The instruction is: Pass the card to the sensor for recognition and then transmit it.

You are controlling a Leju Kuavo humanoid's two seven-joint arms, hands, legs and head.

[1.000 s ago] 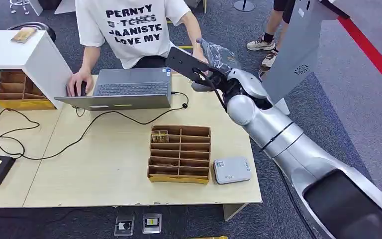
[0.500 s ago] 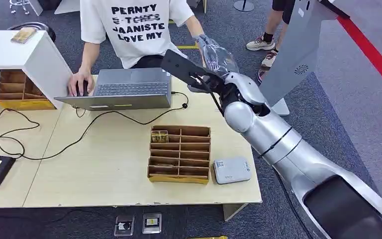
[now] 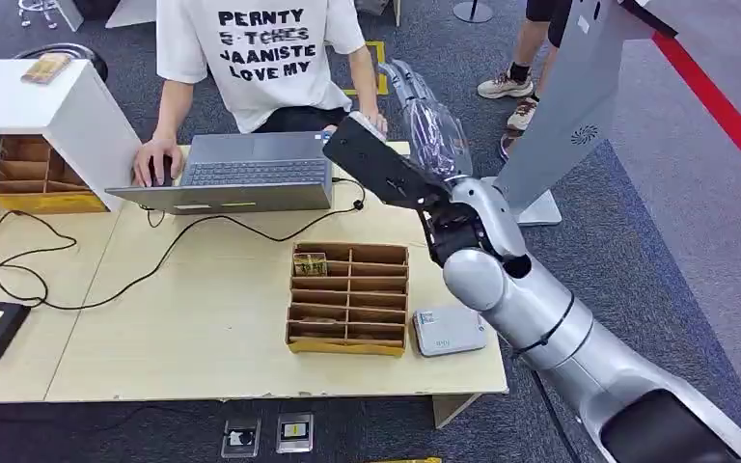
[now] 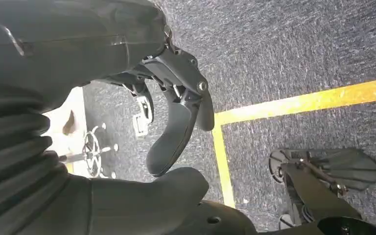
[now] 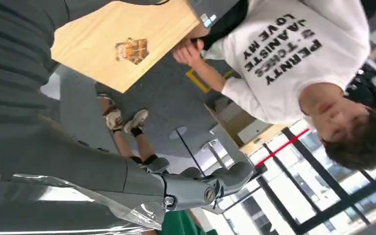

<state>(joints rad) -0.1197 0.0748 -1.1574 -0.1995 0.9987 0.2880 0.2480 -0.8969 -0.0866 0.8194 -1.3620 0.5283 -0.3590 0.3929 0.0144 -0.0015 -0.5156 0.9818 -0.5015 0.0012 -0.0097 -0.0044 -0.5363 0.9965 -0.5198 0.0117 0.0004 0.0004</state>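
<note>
Plastic-wrapped, the right robot hand (image 3: 431, 123) reaches past the counter's (image 3: 203, 318) far edge toward the person (image 3: 260, 58); I cannot tell whether it grips the card, so hold it level and steady.

obstacles: laptop (image 3: 241, 172), divided box (image 3: 350, 297) | free: bare tabletop (image 3: 203, 318) left of box

The robot's plastic-wrapped right hand (image 3: 425, 121) is raised above the far right corner of the pale wooden table (image 3: 203, 328), near the elbow of a person in a white printed T-shirt (image 3: 260, 58) working a grey laptop (image 3: 241, 172). A brown cardboard divider box (image 3: 349, 297) sits mid-table, and a small grey card sensor (image 3: 449, 330) lies just beside it.
</note>
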